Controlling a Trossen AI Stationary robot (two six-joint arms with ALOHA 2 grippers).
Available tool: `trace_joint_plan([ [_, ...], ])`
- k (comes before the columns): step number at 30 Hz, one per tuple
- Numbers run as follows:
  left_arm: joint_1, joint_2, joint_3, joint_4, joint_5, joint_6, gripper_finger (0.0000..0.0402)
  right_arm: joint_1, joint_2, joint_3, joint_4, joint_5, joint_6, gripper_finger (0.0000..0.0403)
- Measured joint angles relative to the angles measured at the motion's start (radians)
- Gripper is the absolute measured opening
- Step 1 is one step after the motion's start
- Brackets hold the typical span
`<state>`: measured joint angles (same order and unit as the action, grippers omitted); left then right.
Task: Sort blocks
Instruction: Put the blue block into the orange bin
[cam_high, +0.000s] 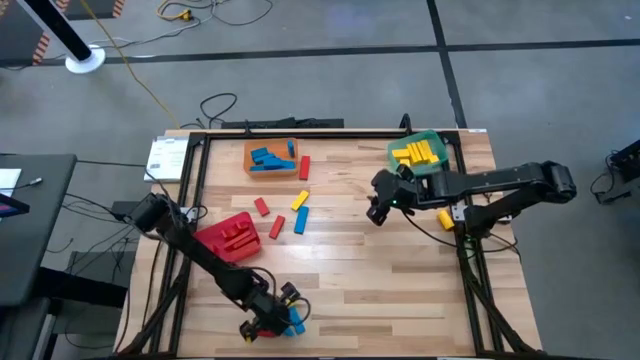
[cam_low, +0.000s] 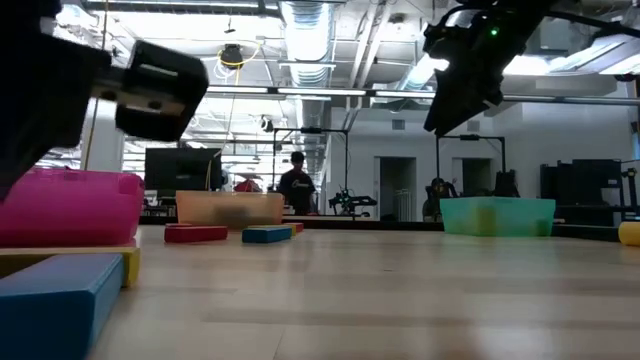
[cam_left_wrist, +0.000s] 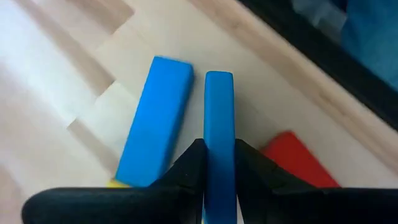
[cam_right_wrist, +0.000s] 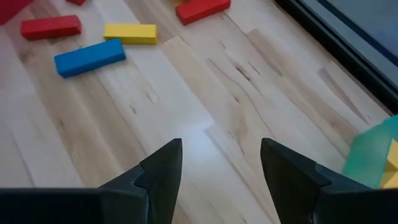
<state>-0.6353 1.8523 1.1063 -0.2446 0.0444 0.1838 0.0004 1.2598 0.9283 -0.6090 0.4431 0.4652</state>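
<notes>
A pale wood table (cam_high: 350, 270) stands in a workshop with a grey floor and cables. Three bins sit on it: an orange bin (cam_high: 270, 158) at the far side with several blue blocks inside, a green bin (cam_high: 425, 152) at the far right with yellow blocks, and a red bin (cam_high: 232, 238) on the left whose contents I cannot make out.

The sorting looks partly done. A few blocks lie loose mid-table: a red block (cam_high: 304, 167) beside the orange bin, a yellow block (cam_high: 299, 200), a blue block (cam_high: 301, 220) and two more reds nearby.

At the near edge, the left tool (cam_left_wrist: 219, 163) is pressed shut on a blue block on edge (cam_left_wrist: 219, 143). A second blue block (cam_left_wrist: 157, 124) lies flat just beside it, and a red one (cam_left_wrist: 298, 162) on the other side.

The right tool (cam_right_wrist: 221, 165) hangs spread and empty above bare table near the green bin.

By my judgement, the pinched blue belongs in the orange bin, and some half dozen or more loose blocks remain.
</notes>
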Motion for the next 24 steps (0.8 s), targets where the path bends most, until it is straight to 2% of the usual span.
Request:
trace_joint_plan([
  [7,0.013,-0.012,0.115,-0.25,-0.054,0.019,0.0054,0.04,0.0,0.0,-0.003,0.0,-0.03,0.0232],
  [11,0.014,-0.059,0.14,-0.367,-0.114,0.017,0.0054,0.065,0.0,0.0,-0.01,-0.02,-0.069,0.0232],
  [19,0.014,-0.262,0.14,-0.54,-0.26,-0.076,0.0054,0.113,0.0,0.0,-0.084,-0.076,-0.079,0.0232],
  [24,0.014,-0.405,0.142,-0.656,-0.376,-0.15,0.0054,0.13,0.0,0.0,-0.222,-0.082,0.01,0.0232],
])
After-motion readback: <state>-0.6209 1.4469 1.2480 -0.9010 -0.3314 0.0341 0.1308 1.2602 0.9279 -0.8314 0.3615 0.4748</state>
